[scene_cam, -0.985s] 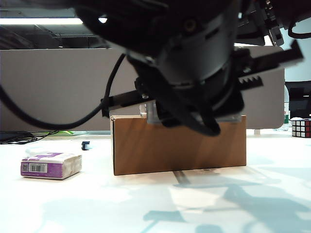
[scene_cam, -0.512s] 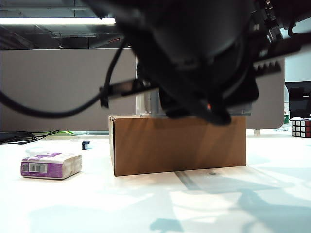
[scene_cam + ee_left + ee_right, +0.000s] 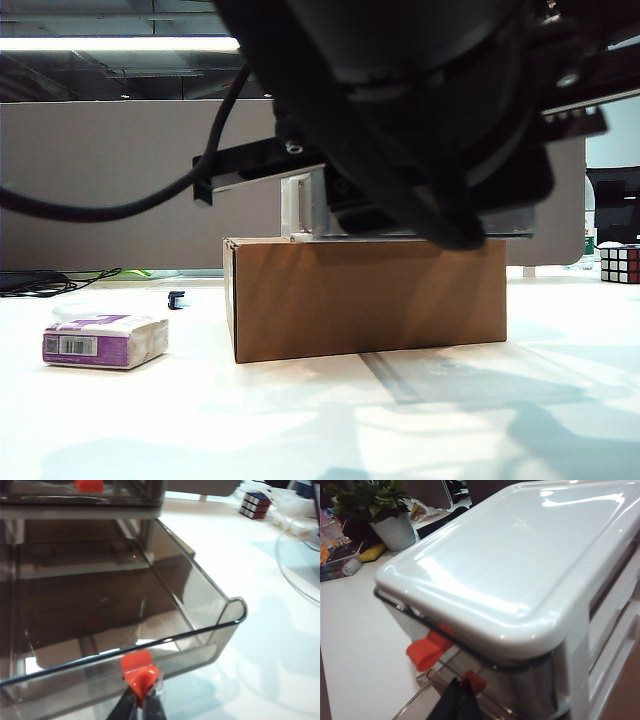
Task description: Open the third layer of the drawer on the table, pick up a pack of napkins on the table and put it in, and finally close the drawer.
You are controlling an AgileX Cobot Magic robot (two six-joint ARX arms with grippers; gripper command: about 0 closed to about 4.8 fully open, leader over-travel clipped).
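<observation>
2 grippers in my wrist views: the left gripper is pinched on the red knob of the pulled-out third layer; the right gripper hangs closed beside the drawer. The pack of napkins lies on the table, left of the cardboard box.

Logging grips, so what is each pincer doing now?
Left pincer: shut on the third layer's handle.
Right pincer: above the drawer; shut on nothing.

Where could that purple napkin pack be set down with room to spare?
Inside the pulled-out third layer, bare between its grey walls. Bare table also lies between the pack of napkins and the cardboard box. It is crowded at the handle, where the left gripper is pinching.
</observation>
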